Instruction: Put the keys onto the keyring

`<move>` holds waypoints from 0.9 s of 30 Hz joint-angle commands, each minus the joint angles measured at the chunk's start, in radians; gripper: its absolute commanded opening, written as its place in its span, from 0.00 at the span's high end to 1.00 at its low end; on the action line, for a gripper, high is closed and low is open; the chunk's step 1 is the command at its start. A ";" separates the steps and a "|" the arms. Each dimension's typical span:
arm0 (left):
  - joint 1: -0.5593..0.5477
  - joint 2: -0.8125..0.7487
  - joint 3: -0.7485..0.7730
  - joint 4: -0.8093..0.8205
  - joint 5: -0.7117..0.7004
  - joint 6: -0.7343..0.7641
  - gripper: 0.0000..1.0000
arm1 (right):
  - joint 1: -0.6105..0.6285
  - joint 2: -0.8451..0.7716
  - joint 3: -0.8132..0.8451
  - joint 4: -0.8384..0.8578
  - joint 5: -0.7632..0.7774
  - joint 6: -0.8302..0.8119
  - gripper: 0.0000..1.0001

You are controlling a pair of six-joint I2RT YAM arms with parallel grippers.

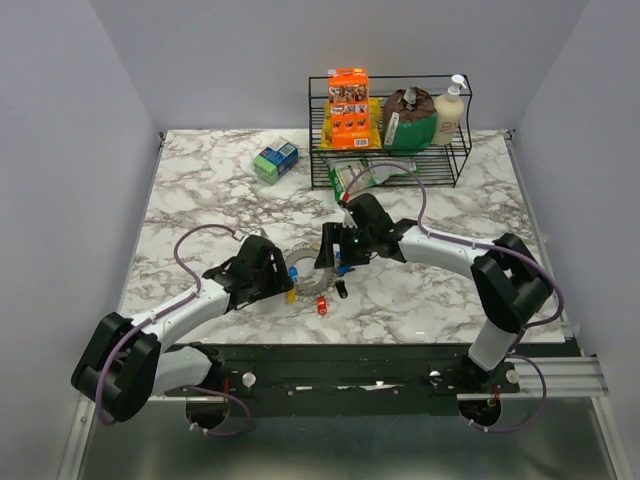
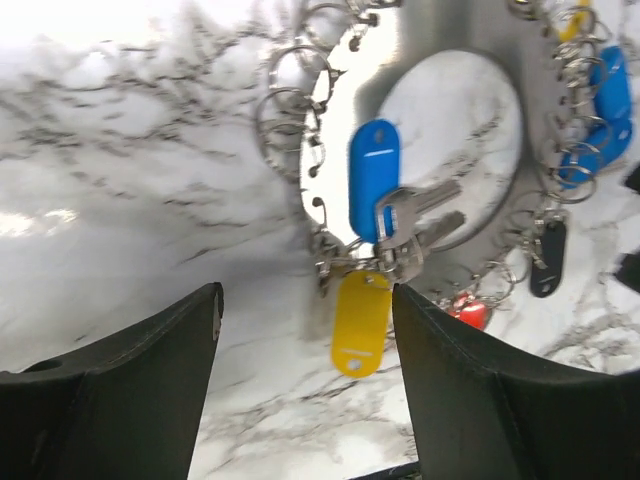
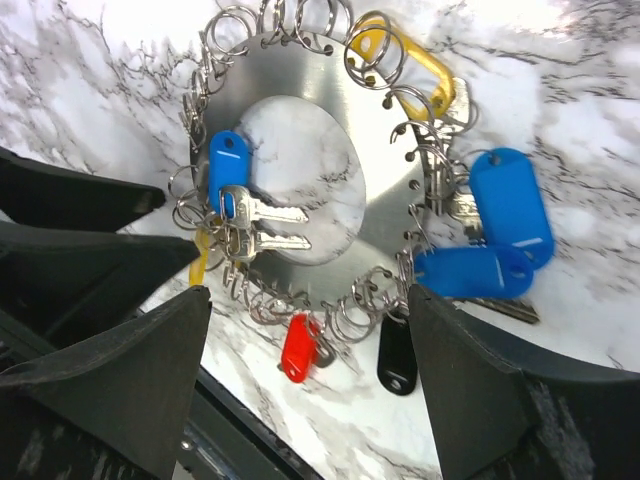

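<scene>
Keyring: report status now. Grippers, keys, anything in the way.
Left gripper open, empty, over the keyring edge. Right gripper open, empty, above it too. Two keys with blue tag lie across its hole. Grippers close together; no other obstacle seen.

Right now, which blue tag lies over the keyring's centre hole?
The blue tag beside the two silver keys; the other two blue tags lie outside the keyring, past its outer edge.

Keyring (image 2: 460, 35) top off-frame; red tag (image 2: 465, 312) half behind left tool (image 2: 307, 300).
</scene>
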 commanded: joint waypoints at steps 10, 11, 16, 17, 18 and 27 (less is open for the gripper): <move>-0.005 -0.075 0.064 -0.093 -0.060 0.097 0.21 | 0.070 -0.196 -0.076 -0.161 0.167 -0.176 0.16; -0.007 -0.071 0.064 -0.090 -0.054 0.099 0.21 | 0.086 -0.196 -0.073 -0.167 0.185 -0.182 0.16; -0.007 -0.032 0.075 -0.044 -0.012 0.113 0.21 | 0.187 -0.181 -0.059 -0.195 0.276 -0.201 0.20; -0.007 -0.019 0.076 -0.036 0.014 0.114 0.20 | 0.198 -0.179 -0.059 -0.195 0.293 -0.201 0.21; -0.007 -0.003 0.076 -0.015 0.026 0.113 0.21 | 0.216 -0.176 -0.059 -0.195 0.322 -0.199 0.20; -0.005 0.024 0.075 0.044 0.098 0.105 0.21 | 0.322 -0.178 -0.056 -0.149 0.409 -0.257 0.23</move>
